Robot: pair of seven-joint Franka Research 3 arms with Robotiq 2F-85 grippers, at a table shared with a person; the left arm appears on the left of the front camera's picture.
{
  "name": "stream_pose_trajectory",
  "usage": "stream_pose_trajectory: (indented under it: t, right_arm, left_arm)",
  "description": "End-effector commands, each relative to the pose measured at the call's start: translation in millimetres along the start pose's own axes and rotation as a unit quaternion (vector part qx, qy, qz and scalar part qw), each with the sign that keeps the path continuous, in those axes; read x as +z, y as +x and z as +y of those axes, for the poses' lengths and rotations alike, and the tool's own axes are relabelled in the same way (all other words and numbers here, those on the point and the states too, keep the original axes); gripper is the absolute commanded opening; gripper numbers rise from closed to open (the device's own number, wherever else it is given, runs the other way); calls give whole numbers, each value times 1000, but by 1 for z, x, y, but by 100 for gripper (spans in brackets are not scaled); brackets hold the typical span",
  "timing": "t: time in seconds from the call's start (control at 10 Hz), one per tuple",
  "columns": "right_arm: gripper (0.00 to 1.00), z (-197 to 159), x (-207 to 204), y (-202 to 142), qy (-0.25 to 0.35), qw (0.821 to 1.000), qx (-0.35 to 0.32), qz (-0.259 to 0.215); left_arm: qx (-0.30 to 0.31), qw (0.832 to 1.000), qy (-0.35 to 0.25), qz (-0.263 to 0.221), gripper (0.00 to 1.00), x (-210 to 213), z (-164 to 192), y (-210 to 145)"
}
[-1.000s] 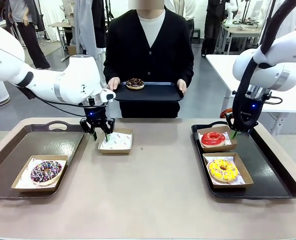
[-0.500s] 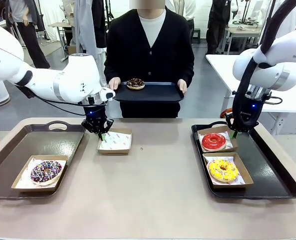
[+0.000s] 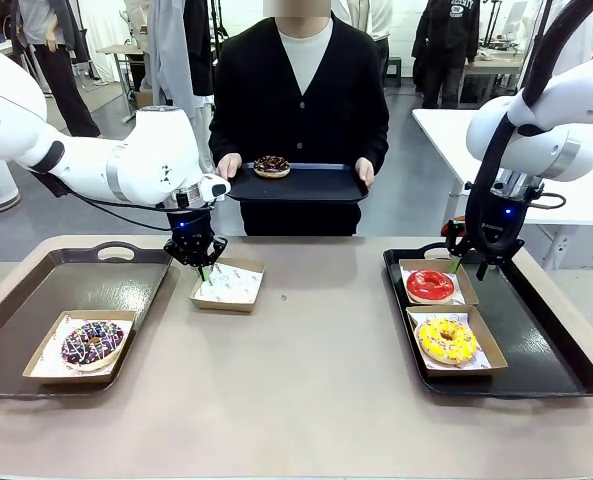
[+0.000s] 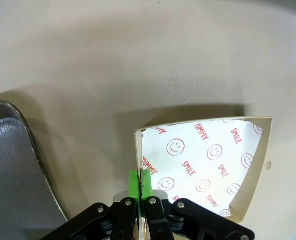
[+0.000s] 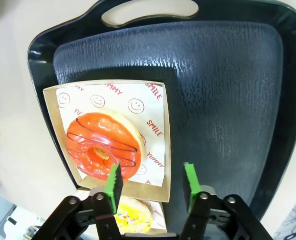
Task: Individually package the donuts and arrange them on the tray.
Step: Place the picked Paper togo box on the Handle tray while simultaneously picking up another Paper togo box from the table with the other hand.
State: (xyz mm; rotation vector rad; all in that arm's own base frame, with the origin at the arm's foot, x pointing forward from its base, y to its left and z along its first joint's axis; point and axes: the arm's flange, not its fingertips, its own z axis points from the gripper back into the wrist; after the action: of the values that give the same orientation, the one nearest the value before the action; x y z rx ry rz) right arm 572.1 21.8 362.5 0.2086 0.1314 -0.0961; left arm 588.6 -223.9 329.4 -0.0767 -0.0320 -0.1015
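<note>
My left gripper (image 3: 204, 264) (image 4: 140, 184) is shut on the near-left rim of an empty paper-lined box (image 3: 229, 287) (image 4: 207, 160) on the table. Over the back of the right tray (image 3: 546, 345) (image 5: 227, 100), my right gripper (image 3: 473, 262) (image 5: 151, 180) hangs open above the boxed red donut (image 3: 430, 285) (image 5: 104, 145), touching nothing. A boxed yellow donut (image 3: 447, 339) (image 5: 133, 215) lies in front of the red one. On the left tray (image 3: 86, 285) (image 4: 13, 165) rests a boxed chocolate donut with sprinkles (image 3: 92, 343). The person holds a black tray (image 3: 311, 186) carrying a dark chocolate donut (image 3: 270, 166).
The person stands at the far edge with both hands on the held tray. The tan tabletop (image 3: 316, 380) between the two trays is bare in front of the empty box. A white table (image 3: 446, 130) stands behind on the right.
The left gripper closed on the empty box's rim and nudged the box slightly. The right gripper opened, letting go of the red donut's box, which now rests on the tray.
</note>
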Motion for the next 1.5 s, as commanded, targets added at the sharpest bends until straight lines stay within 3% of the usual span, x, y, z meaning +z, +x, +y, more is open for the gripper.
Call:
stream_pose_trajectory:
  t: [0.0, 0.5, 0.7, 1.1, 1.4]
  right_arm:
    - [100, 4, 2, 3, 9, 1000, -4, 5]
    - [100, -1, 10, -6, 32, 999, 8, 0]
    - [100, -15, 28, -26, 87, 995, 38, 31]
    - [100, -114, 99, -107, 247, 964, 95, 10]
    - [100, -208, 132, -154, 395, 913, 93, -32]
  left_arm:
    - [9, 1000, -6, 5, 0, 3, 2, 0]
    - [5, 1000, -6, 4, 0, 5, 2, -2]
    - [-7, 1000, -19, 9, 0, 20, 0, -8]
    - [-13, 999, -21, -28, 0, 111, 0, -21]
    - [-20, 999, 2, -40, 0, 173, -16, -23]
